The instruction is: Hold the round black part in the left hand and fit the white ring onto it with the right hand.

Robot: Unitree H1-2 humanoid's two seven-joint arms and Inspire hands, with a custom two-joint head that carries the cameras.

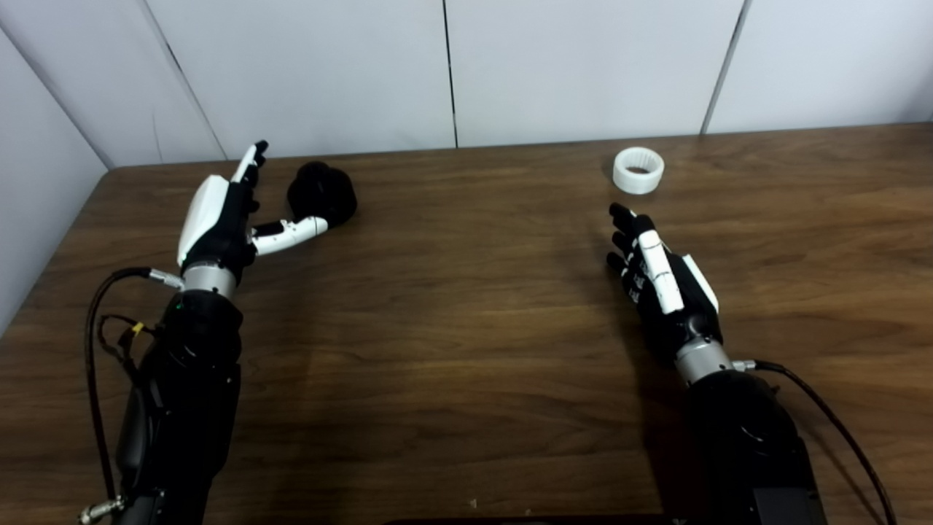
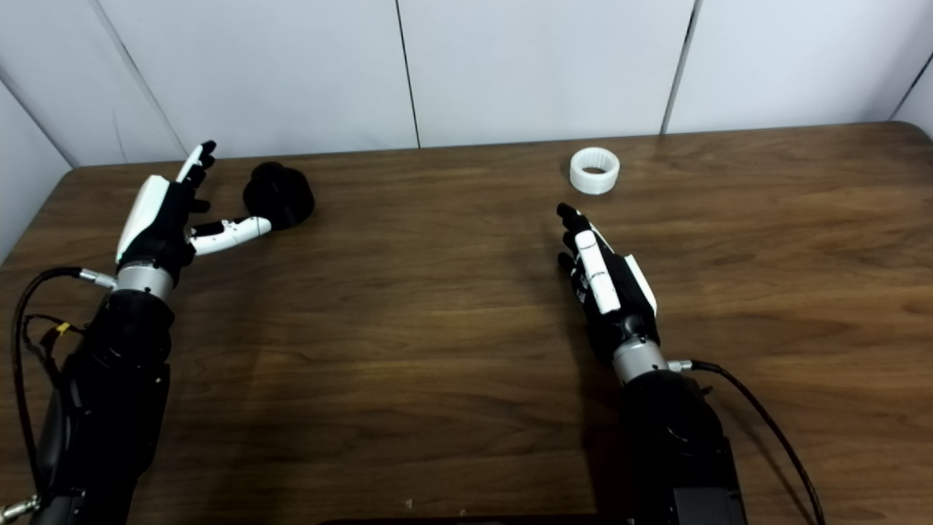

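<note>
Both robot hands are spread and hold nothing: left robot hand (image 1: 219, 219) just beside the black part (image 1: 321, 192), thumb near it; right robot hand (image 1: 660, 277) near the white ring (image 1: 638, 170). Brown wooden tabletop (image 1: 452, 306), pale panel wall (image 1: 510, 65) behind.

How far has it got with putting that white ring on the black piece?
Nothing is done yet. The black part sits on the table, with the open left robot hand beside it, thumb near it but not gripping. The white ring lies untouched beyond the open right robot hand. Both grasps and the fitting remain.
</note>
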